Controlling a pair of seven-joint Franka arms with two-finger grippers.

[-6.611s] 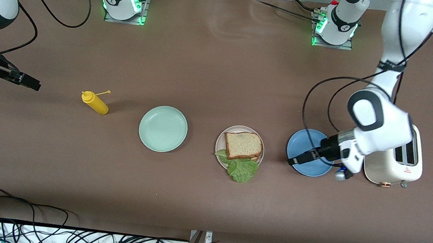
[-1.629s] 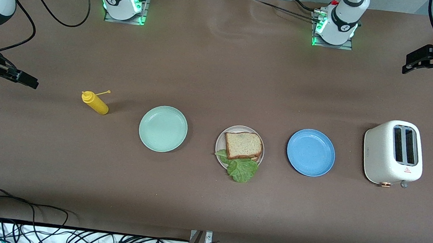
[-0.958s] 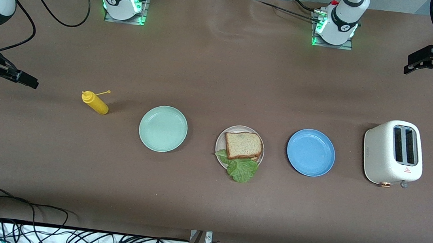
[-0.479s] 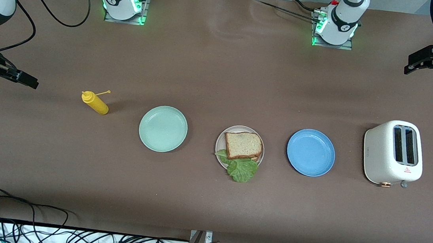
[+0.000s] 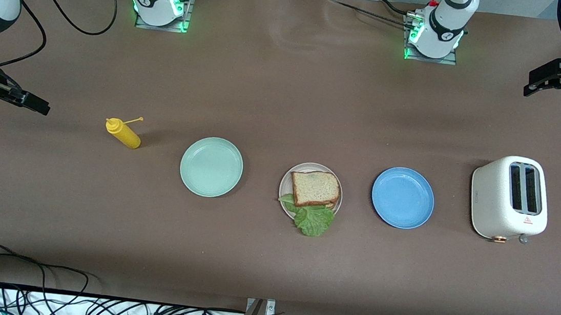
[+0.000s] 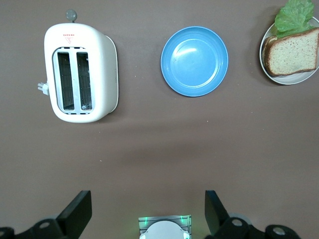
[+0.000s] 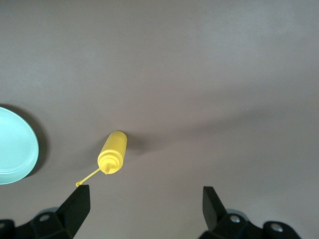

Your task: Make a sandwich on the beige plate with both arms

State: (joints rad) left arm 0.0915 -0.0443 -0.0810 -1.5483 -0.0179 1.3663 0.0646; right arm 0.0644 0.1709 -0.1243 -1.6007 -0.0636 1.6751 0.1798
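Both end effectors, left [image 5: 537,85] and right [image 5: 33,103], hang open, empty, well apart from the sandwich [image 5: 314,189] on the beige plate [image 5: 286,178].

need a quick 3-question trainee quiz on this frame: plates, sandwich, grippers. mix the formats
1. True or false: the sandwich sits on the mint green plate.
2. Which thing stands nearest the left arm's end of the table? A) yellow squeeze bottle B) toaster C) blue plate
3. Fill in: the left gripper and right gripper both have their fingers ____, holding nothing.

Key: 1 false, it is on the beige plate; 2 B; 3 open.
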